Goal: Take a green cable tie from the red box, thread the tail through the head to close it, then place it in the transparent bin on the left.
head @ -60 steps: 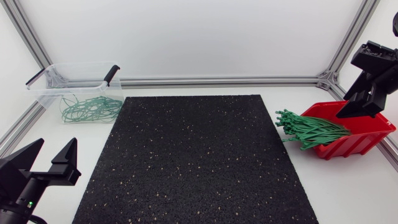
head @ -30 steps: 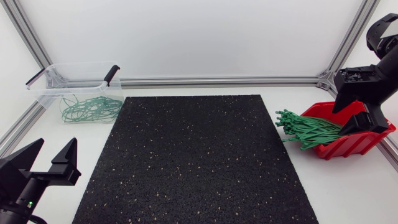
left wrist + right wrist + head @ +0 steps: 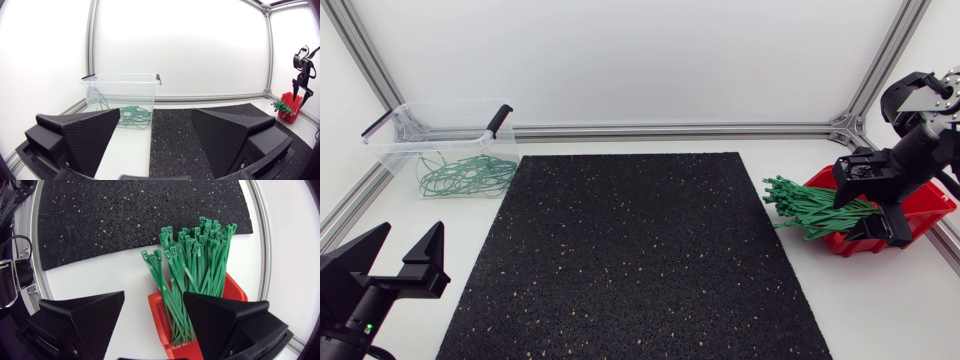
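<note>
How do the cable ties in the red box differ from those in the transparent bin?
The red box's ties are straight; the bin's ties curl into loops. The red box's ties lie bundled, heads overhanging the red box; the bin's ties lie loosely tangled inside the transparent bin. Both are green.

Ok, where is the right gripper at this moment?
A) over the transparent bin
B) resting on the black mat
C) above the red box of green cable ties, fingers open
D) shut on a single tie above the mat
C: the right gripper hangs open over the red box and its green cable ties.
</note>
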Motion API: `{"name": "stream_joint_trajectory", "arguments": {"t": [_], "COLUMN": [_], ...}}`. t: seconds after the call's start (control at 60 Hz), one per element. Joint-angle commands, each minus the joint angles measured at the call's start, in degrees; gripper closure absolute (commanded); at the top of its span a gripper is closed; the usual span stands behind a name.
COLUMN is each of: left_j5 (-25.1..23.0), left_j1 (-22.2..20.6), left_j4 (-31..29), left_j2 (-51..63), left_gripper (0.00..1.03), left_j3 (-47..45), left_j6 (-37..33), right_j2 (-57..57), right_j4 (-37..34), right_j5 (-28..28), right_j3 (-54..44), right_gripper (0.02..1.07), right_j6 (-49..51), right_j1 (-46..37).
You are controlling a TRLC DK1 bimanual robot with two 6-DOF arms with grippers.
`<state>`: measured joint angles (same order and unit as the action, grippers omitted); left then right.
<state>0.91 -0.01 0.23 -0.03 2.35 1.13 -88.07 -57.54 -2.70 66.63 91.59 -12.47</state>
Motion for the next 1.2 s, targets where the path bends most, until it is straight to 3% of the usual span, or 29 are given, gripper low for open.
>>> {"name": "stream_joint_trajectory", "arguments": {"t": [0.0,0.083,0.2,0.317,0.85,0.95,1.183], "left_j5": [0.4,0.4,0.4,0.4,0.4,0.4,0.4], "left_j1": [0.4,0.4,0.4,0.3,0.0,0.0,0.0], "left_j4": [-1.4,-1.4,-1.4,-1.4,-1.5,-1.5,-1.5], "left_j2": [-0.6,-0.5,-0.6,-0.6,-0.6,-0.5,-0.5], "left_gripper": [0.04,0.04,0.04,0.04,0.04,0.04,0.04], "left_j3": [-2.2,-2.2,-2.2,-2.2,-2.2,-2.2,-2.2], "left_j6": [0.9,0.9,0.9,0.9,0.9,0.9,0.9], "right_j2": [-1.0,-1.0,-1.0,-0.9,-1.1,-1.4,-2.2], "right_j4": [1.5,3.6,6.1,8.5,11.3,11.3,11.6], "right_j5": [0.2,0.1,-0.1,-0.4,-1.3,-1.9,-2.0], "right_j3": [-3.2,-4.8,-6.7,-8.2,-8.6,-8.7,-9.3], "right_gripper": [0.29,0.3,0.44,0.52,0.53,0.64,0.66], "right_j6": [1.5,1.3,1.2,1.2,1.0,1.0,1.0], "right_j1": [0.1,0.1,0.1,0.1,0.1,0.1,0.1]}}
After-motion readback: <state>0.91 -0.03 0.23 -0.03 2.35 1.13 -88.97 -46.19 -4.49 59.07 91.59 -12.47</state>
